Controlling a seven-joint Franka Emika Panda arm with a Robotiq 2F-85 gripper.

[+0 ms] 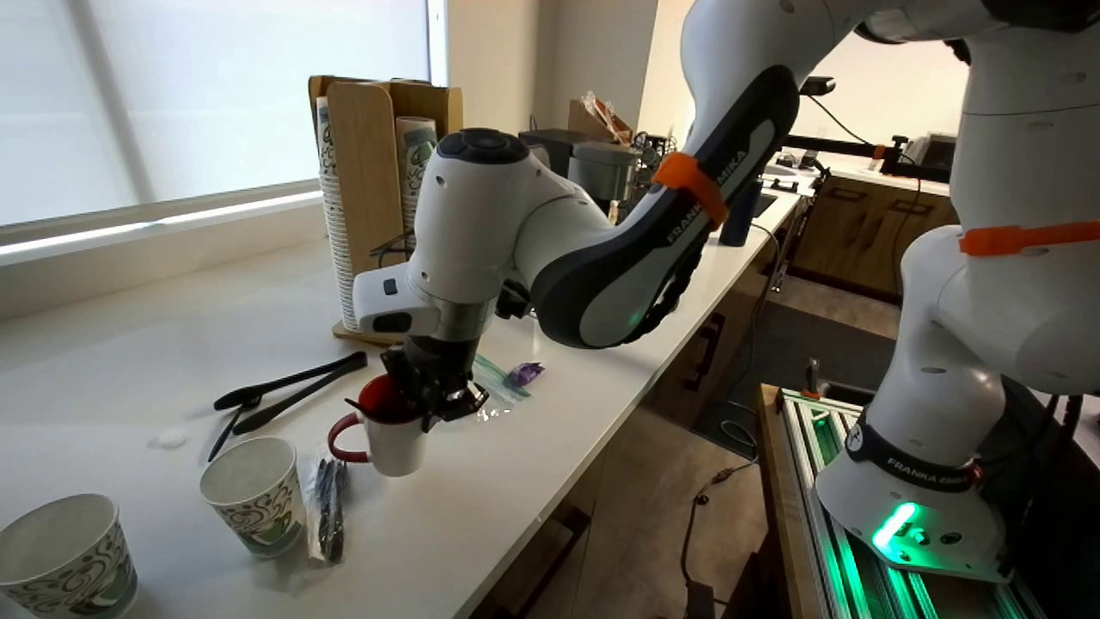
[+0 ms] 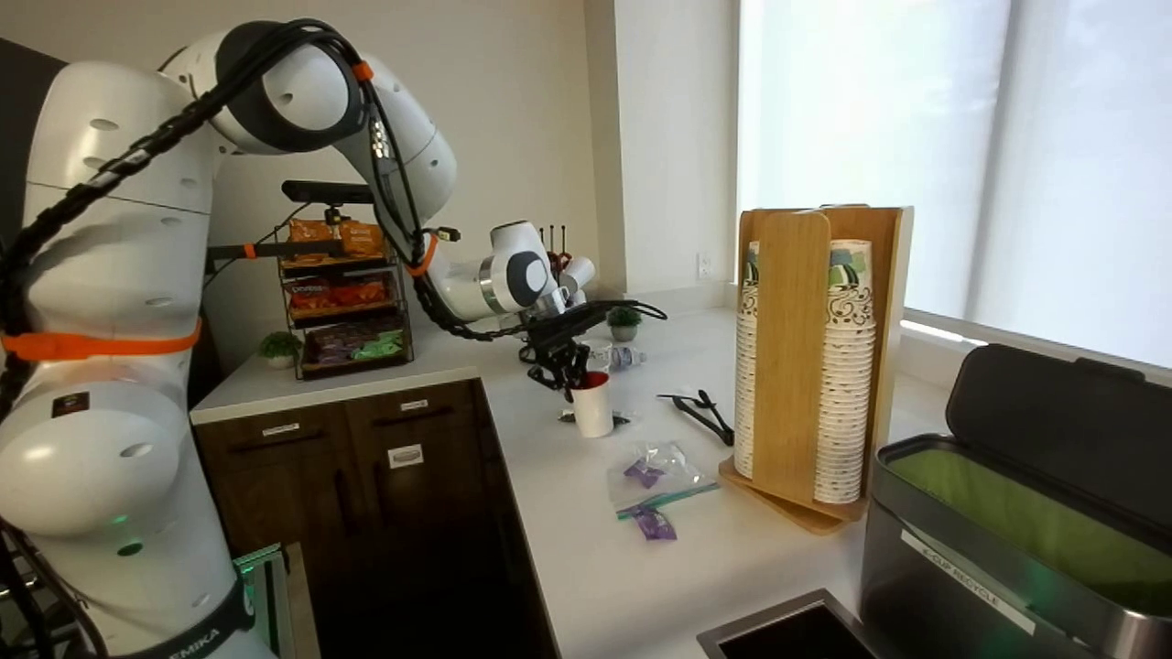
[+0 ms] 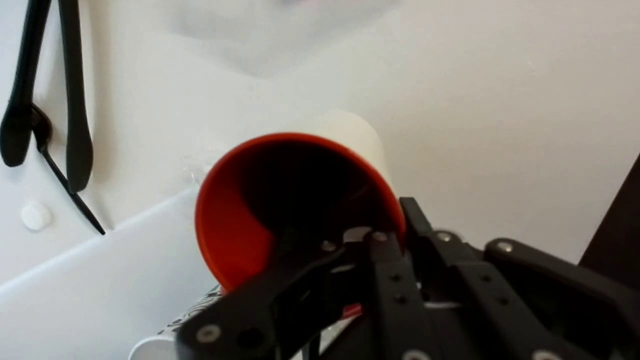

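Note:
A white mug (image 1: 397,451) with a red inside and a red handle is on or just above the white counter; I cannot tell which. It also shows in an exterior view (image 2: 593,412) and, open end toward the camera, in the wrist view (image 3: 232,225). My gripper (image 3: 395,227) is shut on the mug's wall at the rim, one finger inside the mug and one outside. The gripper also shows at the mug in both exterior views (image 1: 424,413) (image 2: 577,383). The inside finger's tip is hidden in the dark of the mug.
Black tongs (image 1: 292,387), paper cups (image 1: 258,499) and a wrapped black utensil packet (image 1: 327,511) lie or stand near the mug. A plastic bag (image 2: 664,476) with purple wrappers lies nearby. A wooden cup holder (image 2: 792,357) and a recycling bin (image 2: 961,558) stand along the window side.

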